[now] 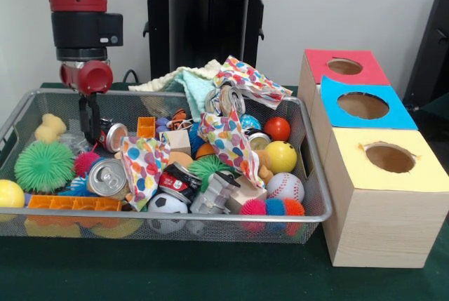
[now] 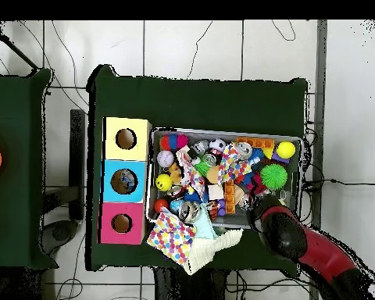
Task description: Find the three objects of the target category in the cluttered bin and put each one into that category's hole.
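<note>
The wire mesh bin [image 1: 210,217] is full of clutter; it also shows in the overhead view [image 2: 222,131]. My gripper [image 1: 90,136] is lowered into the bin's back left corner, right beside a tipped drink can [image 1: 112,135]. I cannot tell whether it grips the can. Other cans lie in the bin: a silver one [image 1: 107,177], a crushed red and black one [image 1: 179,182] and some at the back [image 1: 229,99]. Three wooden boxes with holes stand beside the bin: red top [image 1: 344,67], blue top [image 1: 363,105], yellow top [image 1: 389,157]. In the overhead view my arm [image 2: 284,230] hides the gripper.
The bin also holds a red ball [image 1: 278,128], a yellow ball [image 1: 280,156], a baseball [image 1: 285,187], a soccer ball [image 1: 167,206], a green spiky ball [image 1: 44,166], orange blocks [image 1: 74,203] and dotted cloth bags [image 1: 144,164]. Pale cloth [image 1: 189,80] hangs over the back rim.
</note>
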`<control>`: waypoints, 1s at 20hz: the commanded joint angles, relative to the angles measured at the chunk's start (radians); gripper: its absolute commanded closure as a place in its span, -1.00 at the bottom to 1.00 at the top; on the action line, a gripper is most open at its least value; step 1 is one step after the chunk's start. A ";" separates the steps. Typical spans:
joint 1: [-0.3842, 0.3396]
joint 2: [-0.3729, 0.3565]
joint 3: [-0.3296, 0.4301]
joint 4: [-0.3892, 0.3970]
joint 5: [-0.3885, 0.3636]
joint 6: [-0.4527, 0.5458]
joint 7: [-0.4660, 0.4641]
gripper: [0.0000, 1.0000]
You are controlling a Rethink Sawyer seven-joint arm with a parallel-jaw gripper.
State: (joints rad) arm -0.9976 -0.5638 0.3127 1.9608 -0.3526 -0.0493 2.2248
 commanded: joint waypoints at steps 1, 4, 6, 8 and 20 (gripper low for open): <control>0.011 0.093 0.064 -0.136 0.003 -0.034 0.071 -1.00; 0.020 0.098 0.048 -0.144 -0.006 -0.045 0.068 -1.00; 0.020 0.092 0.045 -0.146 -0.007 -0.035 0.063 -1.00; 0.020 0.084 0.043 -0.150 -0.006 -0.023 0.058 -1.00; 0.095 -0.032 -0.076 -0.161 -0.001 -0.027 0.060 -1.00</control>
State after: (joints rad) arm -0.9384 -0.5455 0.2789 1.9159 -0.3528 -0.0491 2.2248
